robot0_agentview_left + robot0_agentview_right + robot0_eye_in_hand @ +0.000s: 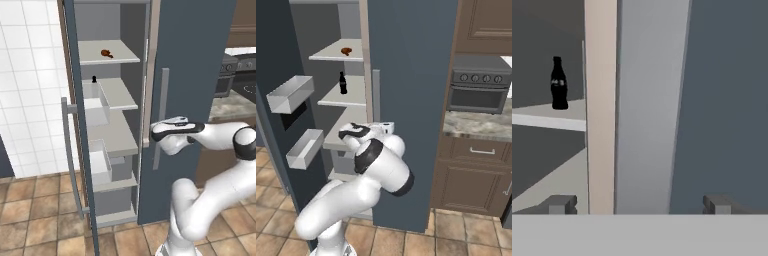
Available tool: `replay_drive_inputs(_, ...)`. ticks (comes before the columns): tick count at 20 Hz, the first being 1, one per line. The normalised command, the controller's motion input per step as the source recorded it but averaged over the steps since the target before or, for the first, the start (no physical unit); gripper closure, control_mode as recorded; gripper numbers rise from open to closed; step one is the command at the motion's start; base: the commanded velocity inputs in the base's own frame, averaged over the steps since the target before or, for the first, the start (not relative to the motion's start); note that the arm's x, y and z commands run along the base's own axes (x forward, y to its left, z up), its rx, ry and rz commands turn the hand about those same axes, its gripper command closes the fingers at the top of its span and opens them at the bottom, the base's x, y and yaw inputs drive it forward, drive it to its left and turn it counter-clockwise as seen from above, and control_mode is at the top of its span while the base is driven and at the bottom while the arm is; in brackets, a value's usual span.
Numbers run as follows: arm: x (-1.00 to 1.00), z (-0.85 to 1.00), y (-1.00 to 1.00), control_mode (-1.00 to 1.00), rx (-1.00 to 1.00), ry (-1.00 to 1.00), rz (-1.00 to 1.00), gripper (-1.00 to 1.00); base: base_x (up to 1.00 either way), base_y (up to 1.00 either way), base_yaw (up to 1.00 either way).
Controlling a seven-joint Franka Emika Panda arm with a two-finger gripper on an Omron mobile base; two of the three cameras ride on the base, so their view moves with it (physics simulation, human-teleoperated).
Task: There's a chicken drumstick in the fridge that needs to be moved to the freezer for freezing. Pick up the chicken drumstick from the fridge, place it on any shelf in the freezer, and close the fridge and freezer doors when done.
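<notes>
The chicken drumstick (106, 53) (346, 50), small and reddish-brown, lies on the upper shelf (125, 56) of the open compartment. The left door (76, 105) stands open. The dark blue right door (195, 60) (411, 75) is shut. My gripper (152, 131) (344, 133) (639, 205) is open and holds nothing. It hovers at mid height in front of the pale edge (601, 100) between the open compartment and the shut door, well below the drumstick. In the hand view the fingertips (562, 204) are spread wide.
A black bottle (94, 79) (343, 83) (558, 83) stands on the shelf below the drumstick. Two bins (291, 92) hang on the open door. The shut door carries a vertical handle (162, 117). A stove (478, 90) and counter cabinets (476, 170) stand to the right.
</notes>
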Motion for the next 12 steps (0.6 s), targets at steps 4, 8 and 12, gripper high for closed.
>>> replay_drive_inputs(4,-0.58,0.55,-0.31,-1.0,0.0,0.0,-0.09,-1.0,0.0,0.0,0.0)
replay_drive_inputs(8,-0.65,0.64,-0.13,-1.0,0.0,0.0,-0.06,-1.0,0.0,0.0,0.0)
replay_drive_inputs(12,-0.59,0.74,-0.01,-1.0,0.01,0.0,-0.02,-1.0,0.0,0.0,0.0)
